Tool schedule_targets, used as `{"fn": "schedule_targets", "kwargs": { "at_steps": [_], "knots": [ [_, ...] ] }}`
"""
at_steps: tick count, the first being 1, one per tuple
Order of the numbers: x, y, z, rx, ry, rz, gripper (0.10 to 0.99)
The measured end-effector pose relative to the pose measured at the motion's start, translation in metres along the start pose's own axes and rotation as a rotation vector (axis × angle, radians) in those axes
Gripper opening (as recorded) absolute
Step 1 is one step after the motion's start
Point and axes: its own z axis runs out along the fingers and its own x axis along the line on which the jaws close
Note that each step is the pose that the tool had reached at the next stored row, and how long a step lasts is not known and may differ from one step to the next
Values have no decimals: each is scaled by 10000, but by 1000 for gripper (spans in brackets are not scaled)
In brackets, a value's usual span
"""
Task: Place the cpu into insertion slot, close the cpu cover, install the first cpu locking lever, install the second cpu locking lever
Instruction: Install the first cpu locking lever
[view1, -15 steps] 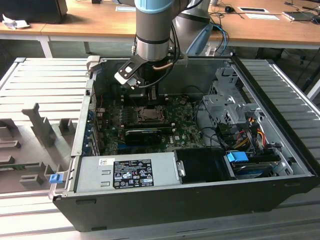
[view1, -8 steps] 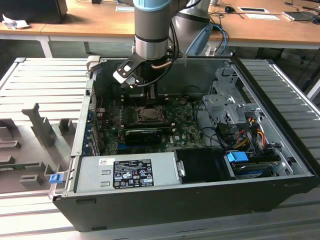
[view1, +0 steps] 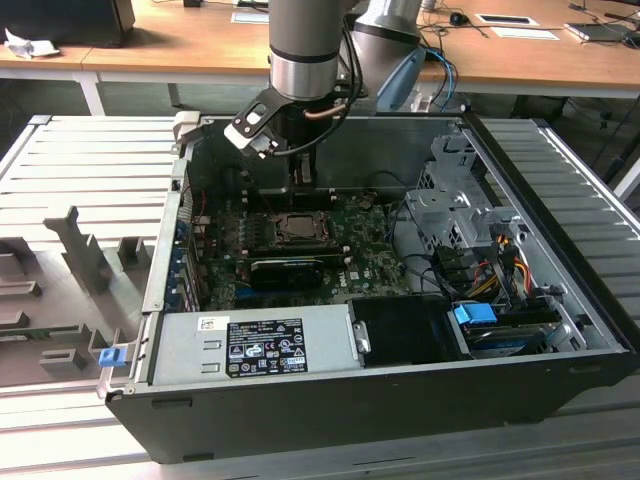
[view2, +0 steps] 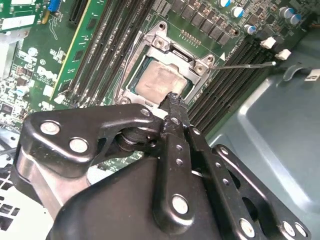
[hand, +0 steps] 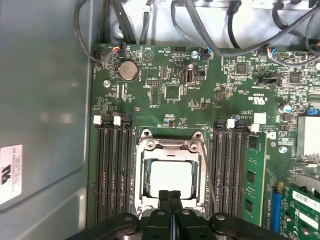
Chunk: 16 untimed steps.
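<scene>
Foreground: gripper (hand: 170, 196), jaws clenched on nothing, tips at near edge of cpu cover (hand: 170, 146). Beyond: cpu (hand: 171, 177) seated in socket under lowered cover. Farther: locking lever (view2: 245, 64), apparently unlatched. Likely risk: tips slipping onto chip face, scratching it.

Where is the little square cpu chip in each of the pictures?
Exterior view: the cpu sits in the middle of the motherboard, straight under the gripper.
First wrist view: the cpu lies just past the shut jaws, between the memory slots.
Second wrist view: the cpu lies just past the jaw tips.
Shared landmark: the cpu cover, the metal frame around it.
</scene>
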Motion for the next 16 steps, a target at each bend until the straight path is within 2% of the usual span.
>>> {"fn": "schedule_targets", "kwargs": {
  "at_steps": [1,4,10,14,16],
  "knots": [
    [1,1,-35,0,1,0,106],
    [2,1,-55,3,5,-155,106],
    [1,1,-56,38,21,-1497,106],
    [1,0,-53,71,38,-2816,106],
    [2,0,-48,78,44,-3151,106]
  ]
}}
